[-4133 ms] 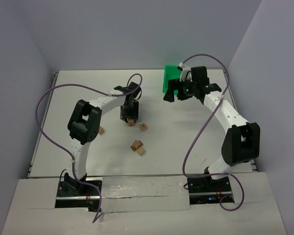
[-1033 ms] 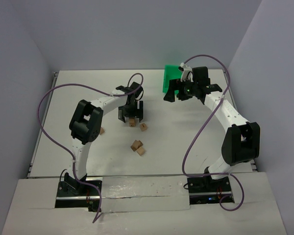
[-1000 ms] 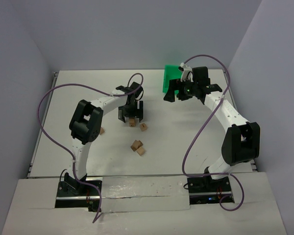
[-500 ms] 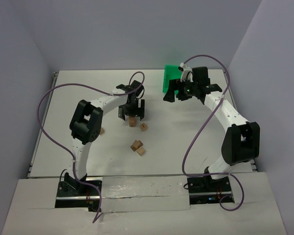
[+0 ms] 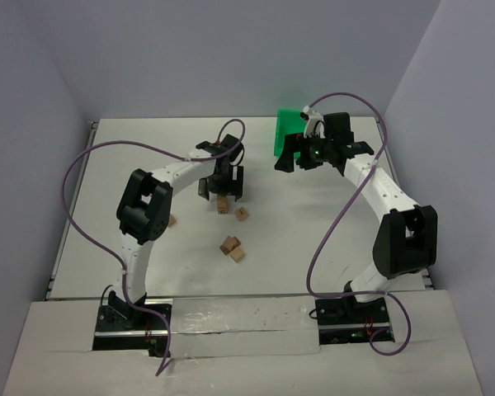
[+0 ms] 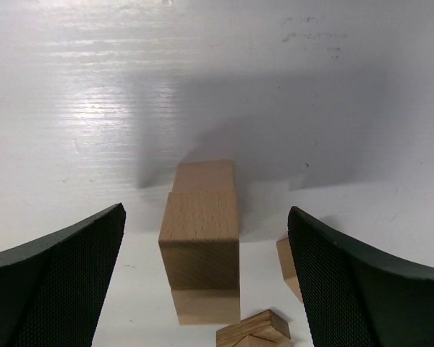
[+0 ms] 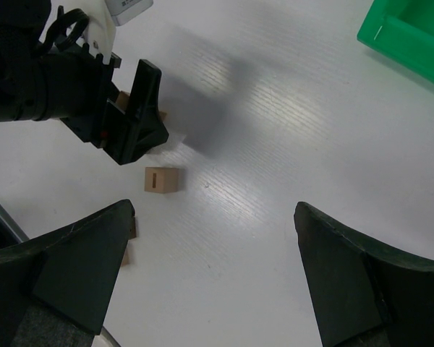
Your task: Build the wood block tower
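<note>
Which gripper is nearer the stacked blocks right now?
Left. The left gripper hangs open over the stacked blocks, one finger either side, not touching. The right gripper is open too, far off by the green bin.

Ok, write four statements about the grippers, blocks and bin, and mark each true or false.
1. The left gripper is open, its fingers either side of the tower without touching it. True.
2. The right gripper holds a wood block. False: it is open and empty.
3. Every wood block is on the tower. False: several loose wood blocks lie on the table.
4. The green bin sits at the far side, by the right gripper. True.
</note>
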Controlling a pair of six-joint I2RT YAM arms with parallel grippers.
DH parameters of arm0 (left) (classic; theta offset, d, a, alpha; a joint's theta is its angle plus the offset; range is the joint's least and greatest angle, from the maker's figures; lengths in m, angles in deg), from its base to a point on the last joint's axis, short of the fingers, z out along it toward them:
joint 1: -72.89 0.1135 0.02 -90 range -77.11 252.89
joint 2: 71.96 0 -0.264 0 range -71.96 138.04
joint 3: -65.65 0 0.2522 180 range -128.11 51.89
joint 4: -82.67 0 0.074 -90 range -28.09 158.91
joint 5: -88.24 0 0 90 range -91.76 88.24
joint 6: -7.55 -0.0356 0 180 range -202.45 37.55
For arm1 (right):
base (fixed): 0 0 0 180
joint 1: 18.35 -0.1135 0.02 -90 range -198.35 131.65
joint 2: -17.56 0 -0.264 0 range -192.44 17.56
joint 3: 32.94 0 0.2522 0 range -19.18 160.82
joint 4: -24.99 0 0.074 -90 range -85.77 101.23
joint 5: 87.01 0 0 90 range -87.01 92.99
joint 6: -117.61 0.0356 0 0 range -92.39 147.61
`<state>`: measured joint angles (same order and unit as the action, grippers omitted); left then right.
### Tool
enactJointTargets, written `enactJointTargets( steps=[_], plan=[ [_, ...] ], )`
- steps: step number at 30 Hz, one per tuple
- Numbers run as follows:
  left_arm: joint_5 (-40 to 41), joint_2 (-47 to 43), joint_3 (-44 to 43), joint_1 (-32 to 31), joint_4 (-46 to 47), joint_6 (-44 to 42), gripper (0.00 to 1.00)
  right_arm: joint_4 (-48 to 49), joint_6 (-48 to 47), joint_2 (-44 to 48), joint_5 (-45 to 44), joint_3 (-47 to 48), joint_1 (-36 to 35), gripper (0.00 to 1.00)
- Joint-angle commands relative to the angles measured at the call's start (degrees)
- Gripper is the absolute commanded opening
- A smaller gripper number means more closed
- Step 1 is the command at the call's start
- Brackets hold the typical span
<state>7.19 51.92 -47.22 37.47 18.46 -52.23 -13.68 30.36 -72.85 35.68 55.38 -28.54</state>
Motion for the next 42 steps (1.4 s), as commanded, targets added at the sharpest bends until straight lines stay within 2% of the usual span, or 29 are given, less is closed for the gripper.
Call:
enactJointTargets(
  steps=[1, 7, 14, 17, 21, 23, 24, 26, 29, 31, 32, 35, 42],
  plan=[
    [2.2, -4.6, -4.2, -0.2, -0.7, -1.0, 0.99, 2.1, 0.0, 0.5, 1.8, 0.2, 0.4, 1.0],
    [2.2, -5.4, -9.1, -0.1, -1.6, -3.1, 0.99, 2.6, -0.9, 2.3, 2.2, -0.6, 0.2, 1.0],
    [3.7, -9.4, -8.3, 0.1, -1.1, -3.9, 0.99, 1.7, -2.1, 4.0, 1.9, -0.7, -0.6, 1.0],
    [4.4, -13.4, -6.4, 0.1, 2.7, -5.2, 0.99, 1.8, -5.1, 6.1, 1.9, -1.9, -1.2, 1.0],
    [2.7, -23.0, -1.0, 0.5, 10.6, -10.1, 0.99, -0.9, -10.8, 7.4, 1.8, -1.9, -2.9, 1.0],
    [-2.7, -31.0, 5.9, 3.3, 19.8, -13.3, 0.99, -6.7, -15.5, 7.9, 3.0, -0.8, -3.7, 1.0],
    [-6.9, -34.0, 8.7, 6.0, 21.3, -14.1, 0.99, -9.3, -18.1, 8.3, 3.3, -0.7, -4.4, 1.0],
    [-18.1, -38.6, 12.8, 11.0, 21.3, -14.8, 0.99, -13.5, -24.1, 9.1, 3.9, -0.8, -5.9, 1.0],
    [-29.7, -41.9, 17.1, 18.7, 21.8, -14.9, 0.99, -18.2, -29.4, 10.6, 4.2, -2.3, -10.2, 1.0],
    [-40.6, -47.0, 21.8, 26.8, 24.2, -15.8, 0.99, -20.1, -34.2, 12.3, 3.0, -4.8, -14.6, 1.0],
    [-42.6, -48.2, 22.9, 28.1, 24.4, -16.2, 0.99, -20.1, -34.6, 13.1, 1.7, -6.3, -18.6, 1.0],
    [-41.5, -52.4, 25.5, 29.8, 22.9, -18.0, 0.99, -20.1, -32.1, 11.6, -4.5, -6.1, -24.8, 0.98],
    [-32.9, -59.7, 31.6, 33.7, 23.0, -17.1, 0.99, -15.1, -17.3, 4.7, -4.5, -4.0, -29.7, 0.77]
  ],
)
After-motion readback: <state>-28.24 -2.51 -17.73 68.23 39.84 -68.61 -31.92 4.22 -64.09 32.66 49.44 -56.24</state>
